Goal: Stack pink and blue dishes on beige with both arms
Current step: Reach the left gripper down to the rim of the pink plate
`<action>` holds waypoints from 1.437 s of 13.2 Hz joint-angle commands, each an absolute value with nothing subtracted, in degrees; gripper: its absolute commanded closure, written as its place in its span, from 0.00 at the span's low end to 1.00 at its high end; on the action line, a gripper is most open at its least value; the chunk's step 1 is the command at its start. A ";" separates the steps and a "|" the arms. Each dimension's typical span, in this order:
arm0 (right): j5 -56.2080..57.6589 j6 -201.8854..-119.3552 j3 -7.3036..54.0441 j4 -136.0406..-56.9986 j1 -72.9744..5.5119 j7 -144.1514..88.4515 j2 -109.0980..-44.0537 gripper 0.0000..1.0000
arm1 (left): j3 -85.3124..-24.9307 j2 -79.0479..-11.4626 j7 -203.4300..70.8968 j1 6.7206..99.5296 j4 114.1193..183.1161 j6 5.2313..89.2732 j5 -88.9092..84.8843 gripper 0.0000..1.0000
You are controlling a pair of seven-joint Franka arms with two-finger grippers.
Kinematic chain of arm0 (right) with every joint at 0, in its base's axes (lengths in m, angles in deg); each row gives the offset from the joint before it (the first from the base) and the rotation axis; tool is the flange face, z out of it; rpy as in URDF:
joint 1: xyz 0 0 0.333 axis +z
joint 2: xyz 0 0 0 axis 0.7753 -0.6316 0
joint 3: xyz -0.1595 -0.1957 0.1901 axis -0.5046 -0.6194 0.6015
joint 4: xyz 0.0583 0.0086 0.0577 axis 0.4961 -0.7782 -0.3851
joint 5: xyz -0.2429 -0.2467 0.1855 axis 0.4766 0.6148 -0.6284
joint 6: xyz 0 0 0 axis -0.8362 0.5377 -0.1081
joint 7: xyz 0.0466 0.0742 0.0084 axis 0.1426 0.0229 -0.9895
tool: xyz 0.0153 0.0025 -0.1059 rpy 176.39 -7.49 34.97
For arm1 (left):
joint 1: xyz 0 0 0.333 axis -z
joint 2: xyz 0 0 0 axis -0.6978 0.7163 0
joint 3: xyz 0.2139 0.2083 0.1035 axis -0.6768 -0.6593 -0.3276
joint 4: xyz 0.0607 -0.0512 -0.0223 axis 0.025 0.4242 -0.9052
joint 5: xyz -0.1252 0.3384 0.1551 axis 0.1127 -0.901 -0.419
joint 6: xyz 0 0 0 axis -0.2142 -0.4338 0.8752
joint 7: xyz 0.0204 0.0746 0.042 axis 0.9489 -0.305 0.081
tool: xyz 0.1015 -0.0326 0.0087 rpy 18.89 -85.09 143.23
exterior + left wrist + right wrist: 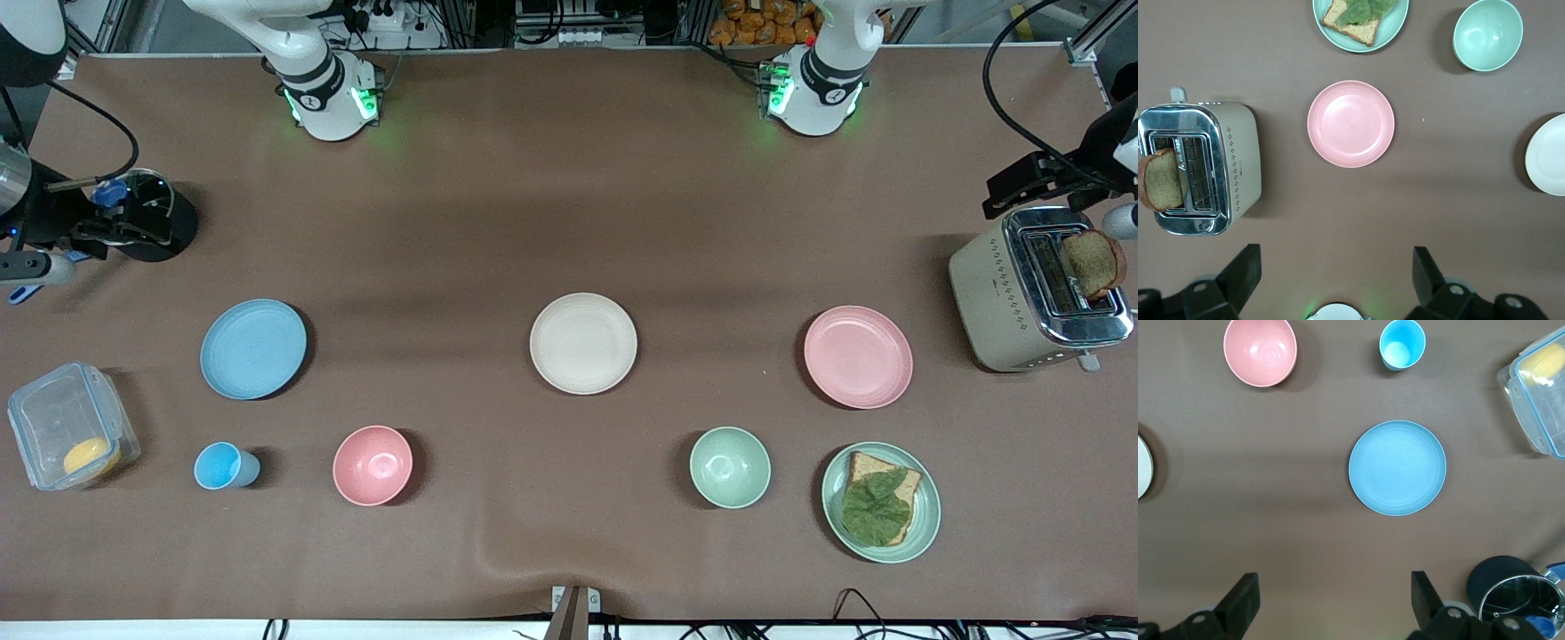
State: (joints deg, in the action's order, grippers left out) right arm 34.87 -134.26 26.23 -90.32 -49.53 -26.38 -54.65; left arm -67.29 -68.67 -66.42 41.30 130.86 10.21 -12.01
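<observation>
The cream-beige plate [583,342] lies flat at the middle of the table. The light blue plate [253,348] lies toward the right arm's end and the pink plate [858,356] toward the left arm's end; both are bare. My left gripper [1336,263] hangs open and empty high over the cloth between its base and the pink plate [1351,123]. My right gripper [1335,587] hangs open and empty high over the cloth, short of the blue plate [1397,467]. Both hands show in the front view.
Nearer the front camera stand a blue cup [222,466], a pink bowl [372,465], a green bowl [730,467] and a green plate [834,498] with toast and lettuce. A toaster [1013,302] stands beside the pink plate. A clear box [53,418] and a dark pot [156,218] sit near the blue plate.
</observation>
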 commanded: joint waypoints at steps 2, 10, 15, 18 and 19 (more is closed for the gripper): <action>35.99 -133.59 26.62 -90.31 -49.42 -25.10 -53.90 0.00 | -67.65 -69.74 -65.00 41.00 131.97 10.24 -10.83 0.00; 35.99 -133.59 26.62 -90.31 -49.34 -24.93 -53.90 0.00 | -67.91 -66.49 -64.83 33.98 152.84 34.36 -11.88 0.00; 35.99 -133.59 26.62 -90.31 -49.34 -24.93 -53.90 0.00 | -67.91 -61.14 -65.44 33.35 167.37 59.78 -11.80 0.00; 35.99 -133.59 26.62 -90.31 -49.25 -24.84 -53.99 0.00 | -67.82 -54.64 -65.62 31.43 167.82 65.42 -11.80 0.00; 35.99 -133.68 26.62 -90.31 -48.90 -24.84 -53.99 0.00 | -67.82 -53.14 -65.62 30.72 168.00 67.01 -11.80 0.00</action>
